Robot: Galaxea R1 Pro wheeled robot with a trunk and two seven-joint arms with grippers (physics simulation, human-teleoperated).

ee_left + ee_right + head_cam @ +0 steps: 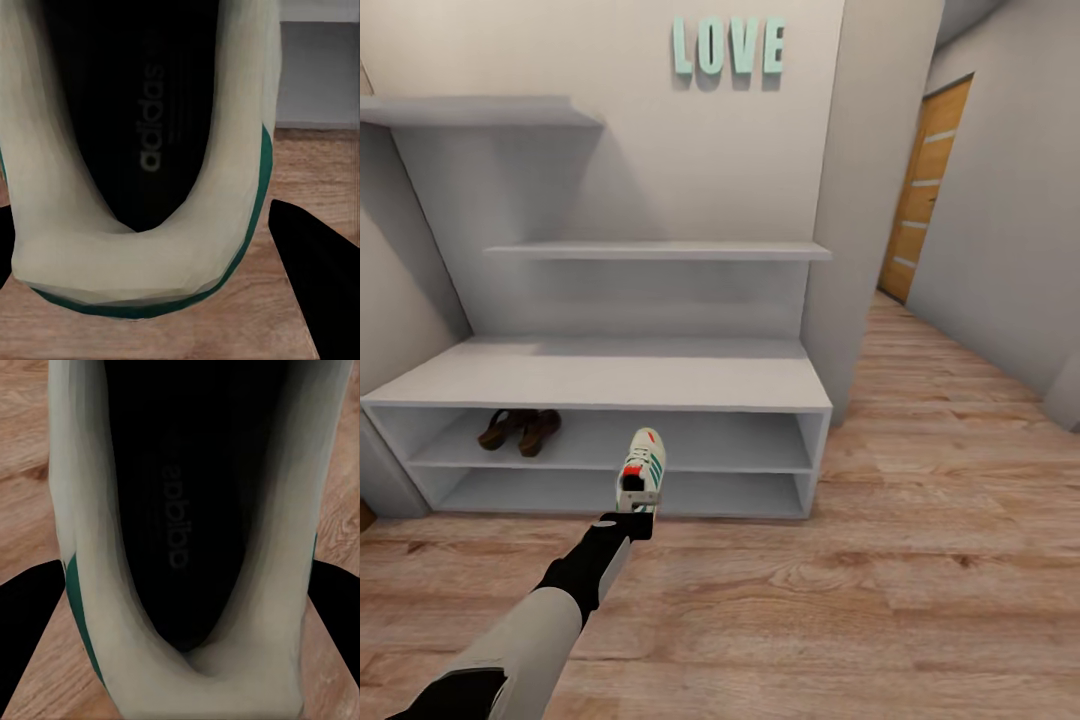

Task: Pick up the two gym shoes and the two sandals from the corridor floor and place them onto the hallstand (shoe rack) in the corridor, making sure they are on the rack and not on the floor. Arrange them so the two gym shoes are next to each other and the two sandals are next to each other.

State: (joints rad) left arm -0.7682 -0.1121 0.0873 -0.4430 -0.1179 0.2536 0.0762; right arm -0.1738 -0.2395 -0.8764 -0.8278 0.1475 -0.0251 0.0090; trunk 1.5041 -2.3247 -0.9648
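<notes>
- The left gripper [632, 512] is seen clamped on the heel of a gym shoe [642, 468], held out in front of the hallstand [600, 380], just before its lower shelves.
- In the left wrist view, the shoe's heel collar [135, 247] sits between the dark fingers [319, 262], with the floor [315, 165] and the rack's edge beyond.
- The shoe's long axis is pointed away from the gripper, toe toward the rack, roughly square to the shelf fronts.
- In the right wrist view, a second gym shoe [187, 547] is seen gripped at its heel between the right fingers [30, 607], above wood planks.
- The two sandals [520, 430] are already lodged side by side at the left of the upper open shelf row.
- The coming move is judged to be a forward reach: the open shelf lies straight ahead of the toe, right of the sandals, and the left arm is the one seen extended toward it.
</notes>
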